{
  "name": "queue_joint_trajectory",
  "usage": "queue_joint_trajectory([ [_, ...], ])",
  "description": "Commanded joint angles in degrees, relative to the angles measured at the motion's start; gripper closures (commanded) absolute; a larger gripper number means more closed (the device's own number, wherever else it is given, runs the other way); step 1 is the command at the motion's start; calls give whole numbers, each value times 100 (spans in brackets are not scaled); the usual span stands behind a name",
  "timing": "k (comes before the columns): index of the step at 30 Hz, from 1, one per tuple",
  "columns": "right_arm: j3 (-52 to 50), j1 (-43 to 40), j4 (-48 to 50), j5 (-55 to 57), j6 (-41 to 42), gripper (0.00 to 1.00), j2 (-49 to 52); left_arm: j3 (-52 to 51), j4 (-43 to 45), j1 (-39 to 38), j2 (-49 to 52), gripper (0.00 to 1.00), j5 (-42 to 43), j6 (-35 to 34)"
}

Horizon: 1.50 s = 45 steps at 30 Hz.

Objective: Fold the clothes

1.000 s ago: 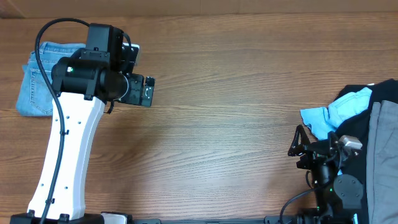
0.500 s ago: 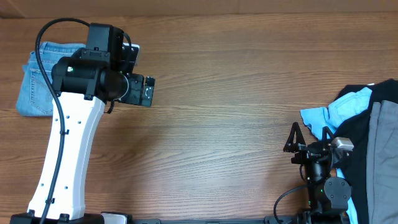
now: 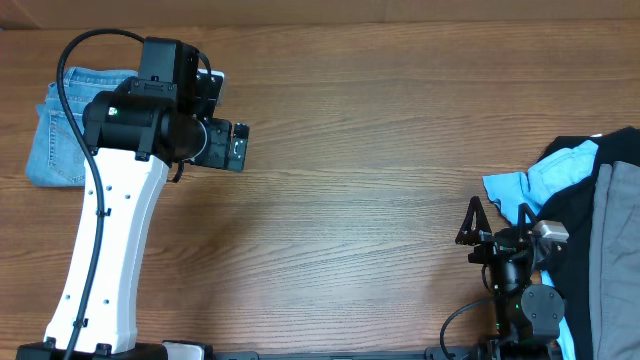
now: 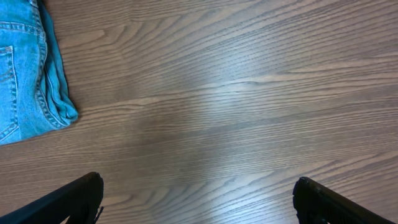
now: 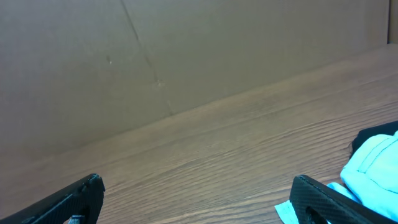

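The light-blue denim jeans (image 3: 55,140) lie folded in a compact stack at the table's far left. In the left wrist view their folded edge (image 4: 28,68) fills the upper left corner. My left arm (image 3: 165,120) reaches over the table just right of the jeans. The left gripper (image 4: 198,182) hangs open above bare wood with nothing between its fingers. At the near right edge of the table, my right gripper (image 3: 495,218) stands open and empty, beside the garment pile. In its own view the right gripper (image 5: 196,180) faces across bare tabletop.
A bright cyan shirt (image 3: 545,180) lies at the right on a pile with a black garment (image 3: 622,150) and a grey garment (image 3: 615,265). The cyan cloth (image 5: 373,165) lies lower than the right finger. A brown cardboard wall (image 5: 186,50) backs the table.
The right arm shifted a little to the left and turned, then held still. The left arm and the jeans have not moved.
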Motion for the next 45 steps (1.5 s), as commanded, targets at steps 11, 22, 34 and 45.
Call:
queue_joint_trajectory([
  [11,-59,-20,42,-50,-20,0,-68,2,4,-33,-37,0,-37,-72],
  [22,-59,-20,39,-50,-20,0,-68,-1840,3169,-92,-1709,0,247,-114],
  [34,-59,-20,42,-50,-20,0,-68,-5458,6310,-81,-4787,0,726,-109],
  [45,-59,-20,42,-50,-20,0,-68,-7053,6293,133,-7392,0,680,85],
])
